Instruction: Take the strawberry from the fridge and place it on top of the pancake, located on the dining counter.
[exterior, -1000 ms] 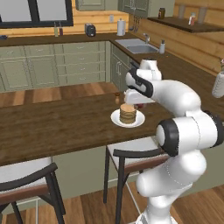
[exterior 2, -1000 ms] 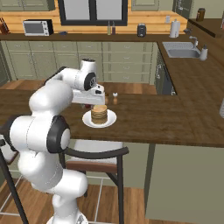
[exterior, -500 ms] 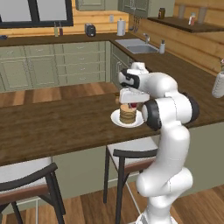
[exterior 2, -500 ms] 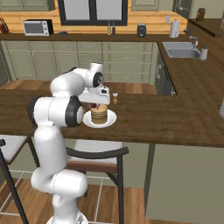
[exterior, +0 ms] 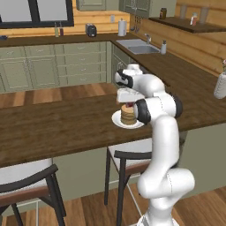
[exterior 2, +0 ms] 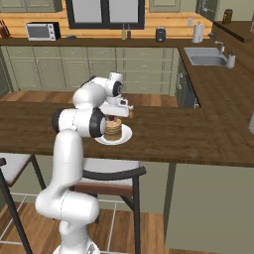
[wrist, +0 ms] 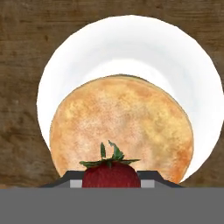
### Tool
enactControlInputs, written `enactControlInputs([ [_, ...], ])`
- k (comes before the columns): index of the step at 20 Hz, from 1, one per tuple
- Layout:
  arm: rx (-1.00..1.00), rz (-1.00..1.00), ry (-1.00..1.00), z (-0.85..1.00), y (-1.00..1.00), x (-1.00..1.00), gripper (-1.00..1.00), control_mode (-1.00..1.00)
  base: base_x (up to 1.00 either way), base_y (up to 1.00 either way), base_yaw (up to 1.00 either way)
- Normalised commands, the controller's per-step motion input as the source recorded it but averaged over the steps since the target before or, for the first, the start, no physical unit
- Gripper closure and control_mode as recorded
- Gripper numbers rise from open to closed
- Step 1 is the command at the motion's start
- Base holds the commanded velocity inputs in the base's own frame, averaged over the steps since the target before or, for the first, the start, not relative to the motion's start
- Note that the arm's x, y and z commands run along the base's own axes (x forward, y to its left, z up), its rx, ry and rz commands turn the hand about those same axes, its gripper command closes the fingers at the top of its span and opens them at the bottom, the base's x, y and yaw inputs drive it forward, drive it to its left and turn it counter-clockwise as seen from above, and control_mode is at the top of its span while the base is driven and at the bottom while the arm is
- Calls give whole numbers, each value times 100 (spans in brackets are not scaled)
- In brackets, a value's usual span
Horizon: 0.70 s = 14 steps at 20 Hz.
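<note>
Gripper (exterior: 128,102) carrying the strawberry (wrist: 111,174) over the pancake (wrist: 121,128).
The fingers are clamping the red berry between them, directly above the tan stack, which is sitting on a white plate (wrist: 131,48) on the dining counter (exterior 2: 188,136).

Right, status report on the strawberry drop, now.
End effector shut on strawberry, directly above pancake. Pancake on white plate, dining counter. Berry not yet released. Nothing in the way.
</note>
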Motion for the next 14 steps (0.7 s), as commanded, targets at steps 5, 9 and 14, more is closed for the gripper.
enactControlInputs([
  [5,0,0,3,-26,-3,28,100,-100,0,0,0],
  [9,0,0,0,-28,-1,-22,100,-100,0,0,0],
  [14,-2,1,-2,-46,1,-53,100,-100,0,0,0],
])
